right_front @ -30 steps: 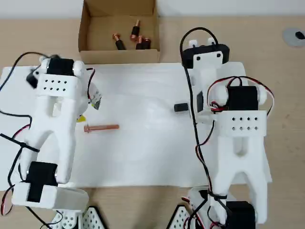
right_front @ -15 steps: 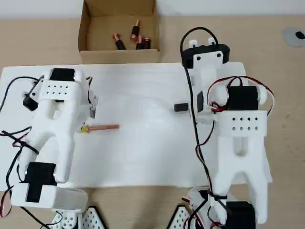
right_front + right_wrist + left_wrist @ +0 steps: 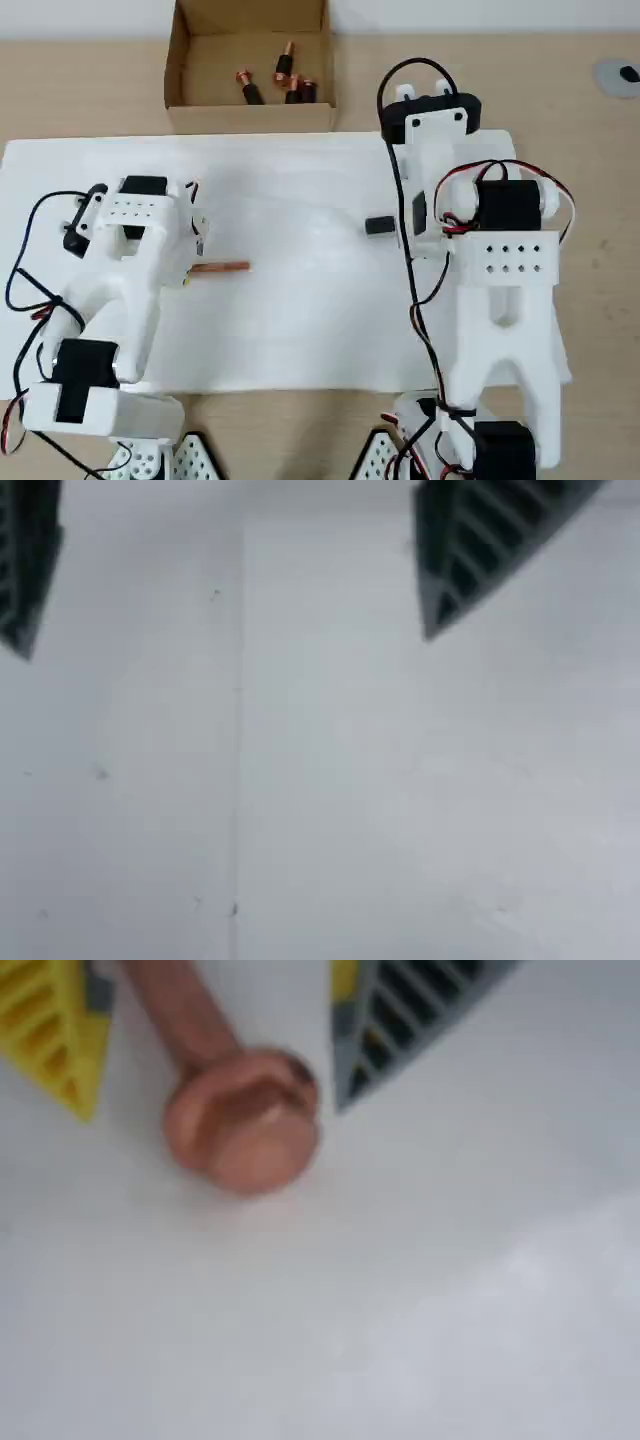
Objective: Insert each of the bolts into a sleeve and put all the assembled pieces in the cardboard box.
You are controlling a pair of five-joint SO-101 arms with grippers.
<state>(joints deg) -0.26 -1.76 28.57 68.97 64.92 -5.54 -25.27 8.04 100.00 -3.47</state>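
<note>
The left arm (image 3: 110,300) rises from its base at 7 o'clock of the high view and leans toward 1 o'clock, with its wrist folded downward. The left gripper (image 3: 212,1105) points down with its fingers spread wide, one yellow and the other apparently grey. The right arm (image 3: 505,300) stretches from 5 o'clock toward 12 o'clock. The right gripper (image 3: 228,640) also faces down, its dark fingers parted.

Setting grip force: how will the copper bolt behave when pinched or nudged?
The bolt looks like rigid metal, probably stiff and dense. Its round shank lies flat on the smooth white sheet, so it may roll sideways. Pinched near its head, it might swing.
</note>
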